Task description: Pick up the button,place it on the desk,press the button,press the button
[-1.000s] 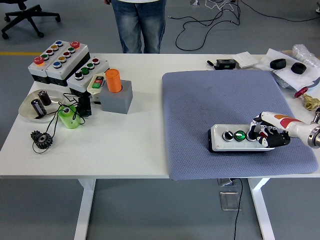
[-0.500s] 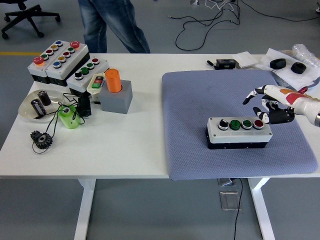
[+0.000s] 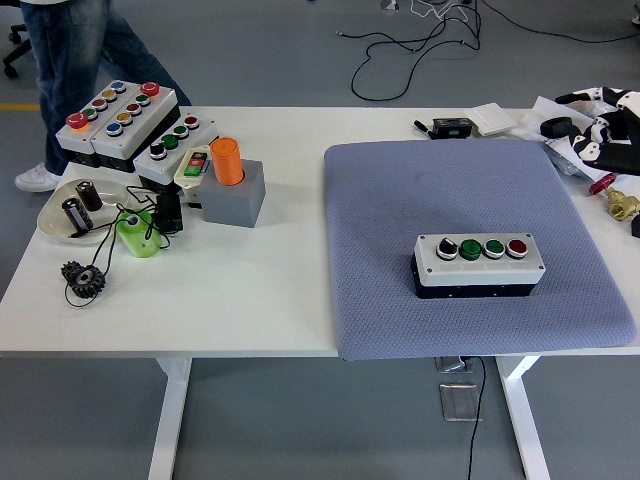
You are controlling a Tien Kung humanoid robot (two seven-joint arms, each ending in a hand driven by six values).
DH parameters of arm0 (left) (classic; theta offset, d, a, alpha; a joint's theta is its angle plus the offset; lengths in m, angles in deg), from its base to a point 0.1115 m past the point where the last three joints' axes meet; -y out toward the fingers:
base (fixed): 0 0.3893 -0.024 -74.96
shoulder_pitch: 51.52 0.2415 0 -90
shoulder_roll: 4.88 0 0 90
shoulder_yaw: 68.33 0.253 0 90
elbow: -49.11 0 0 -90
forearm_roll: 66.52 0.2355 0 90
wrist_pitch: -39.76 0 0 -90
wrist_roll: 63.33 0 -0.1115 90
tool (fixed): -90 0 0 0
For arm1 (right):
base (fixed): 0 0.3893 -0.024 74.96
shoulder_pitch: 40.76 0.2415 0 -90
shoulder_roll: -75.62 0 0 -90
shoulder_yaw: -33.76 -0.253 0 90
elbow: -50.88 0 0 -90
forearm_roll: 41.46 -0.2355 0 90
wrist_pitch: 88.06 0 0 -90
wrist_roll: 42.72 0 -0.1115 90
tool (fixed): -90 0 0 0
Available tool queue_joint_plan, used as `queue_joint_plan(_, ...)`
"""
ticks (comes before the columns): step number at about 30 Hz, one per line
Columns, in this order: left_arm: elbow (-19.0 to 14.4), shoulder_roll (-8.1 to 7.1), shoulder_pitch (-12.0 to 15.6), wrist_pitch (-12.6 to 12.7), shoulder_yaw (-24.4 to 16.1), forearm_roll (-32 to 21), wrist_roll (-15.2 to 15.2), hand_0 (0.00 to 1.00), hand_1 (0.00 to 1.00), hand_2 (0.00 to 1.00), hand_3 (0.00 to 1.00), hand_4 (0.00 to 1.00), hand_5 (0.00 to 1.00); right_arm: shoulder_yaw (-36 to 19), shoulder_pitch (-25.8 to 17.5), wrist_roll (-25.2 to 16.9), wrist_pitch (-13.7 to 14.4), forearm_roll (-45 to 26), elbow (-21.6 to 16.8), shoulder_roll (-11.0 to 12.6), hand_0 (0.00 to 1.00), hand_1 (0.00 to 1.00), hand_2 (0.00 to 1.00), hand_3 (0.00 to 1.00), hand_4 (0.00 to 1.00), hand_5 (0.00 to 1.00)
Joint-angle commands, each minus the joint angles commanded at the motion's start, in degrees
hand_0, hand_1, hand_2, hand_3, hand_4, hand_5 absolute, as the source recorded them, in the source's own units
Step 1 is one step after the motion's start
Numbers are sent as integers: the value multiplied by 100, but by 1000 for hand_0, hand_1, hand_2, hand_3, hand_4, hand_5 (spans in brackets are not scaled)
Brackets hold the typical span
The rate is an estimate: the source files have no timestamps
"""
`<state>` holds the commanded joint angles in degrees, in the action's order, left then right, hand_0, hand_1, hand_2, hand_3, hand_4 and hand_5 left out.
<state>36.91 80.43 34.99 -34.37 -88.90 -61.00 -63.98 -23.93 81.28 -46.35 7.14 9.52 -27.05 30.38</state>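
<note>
Button box placement is judged complete: the right hand, fingers loosely curled and holding nothing, is seen at the far right edge, well apart. The box rests upright on the grey mat. Pressing cannot be confirmed.

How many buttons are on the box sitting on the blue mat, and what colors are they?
On the button box on the blue mat:
Black-and-white knob: 1
Green buttons: 2
Red button: 1
Total: 4
</note>
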Motion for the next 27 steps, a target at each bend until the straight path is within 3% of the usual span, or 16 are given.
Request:
queue_joint_plan(1,0,-2,-2,-4,7,-4,-1,668,669,670,626,442,998,-131,-41,-121,71,-261,70,-16,720,709,803,842,581,195)
queue_joint_plan(6,-1,0,-2,-12,32,-26,-10,668,669,670,626,442,998,-351,-108,-444,226,-1452,232,-83,720,709,803,842,581,195)
queue_joint_plan(7,0,6,-5,-14,42,-33,-15,667,669,669,626,443,998,-424,-158,-508,256,-1702,295,-126,735,725,809,826,601,259)
queue_joint_plan(9,1,15,-7,-19,58,-44,-22,667,669,669,626,443,998,-618,-253,-592,294,-2186,411,-202,735,725,809,826,601,259)
queue_joint_plan(15,10,41,-2,-37,88,-91,-11,667,670,667,627,444,998,-1040,-565,-539,298,-3601,526,-431,741,734,806,816,610,290)
queue_joint_plan(24,14,65,15,-62,228,-168,-20,667,674,668,627,445,998,-1203,-725,-464,266,-5750,519,-583,746,739,803,811,613,315)
queue_joint_plan(27,18,66,36,-66,251,-194,-5,667,675,668,627,445,998,-1287,-787,-453,258,-5960,512,-615,748,741,800,809,611,323)
